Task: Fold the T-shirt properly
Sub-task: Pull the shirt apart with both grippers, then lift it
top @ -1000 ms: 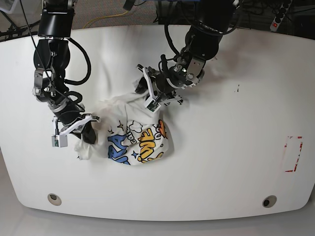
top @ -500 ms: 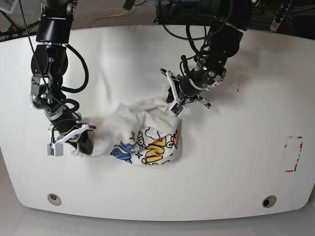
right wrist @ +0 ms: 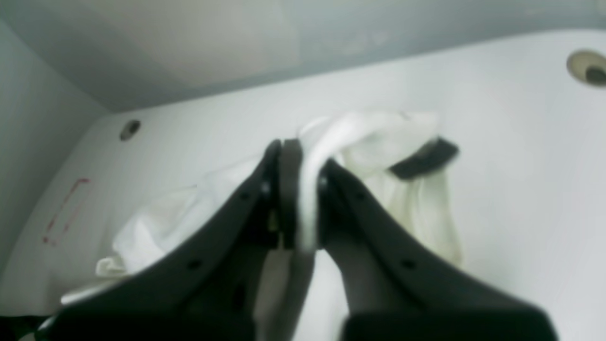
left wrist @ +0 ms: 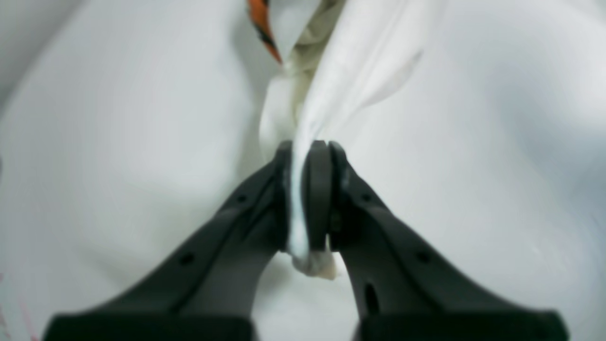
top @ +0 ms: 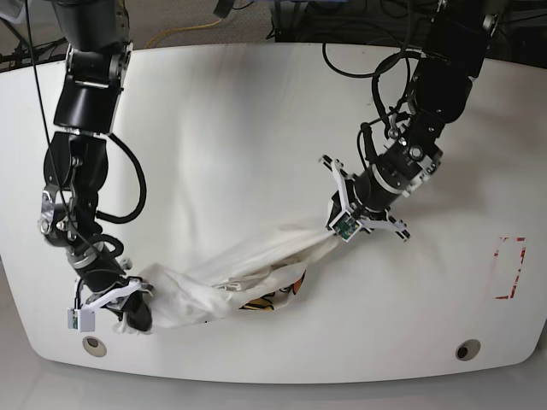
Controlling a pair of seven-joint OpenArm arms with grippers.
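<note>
Arms spread apart since earlier; T-shirt (top: 226,278) now stretched into band near desk (top: 256,94) front edge. Left gripper (top: 335,229) and right gripper (top: 130,307) each clamped on T-shirt end.

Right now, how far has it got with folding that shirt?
Early days. Done: each claw has pinched a bit of the T-shirt; the left claw and the right claw are both shut on white cloth. In hand: the shirt hangs stretched between them like a twisted rope over the table, its print mostly hidden. Left: laying it flat and making every fold.
</note>
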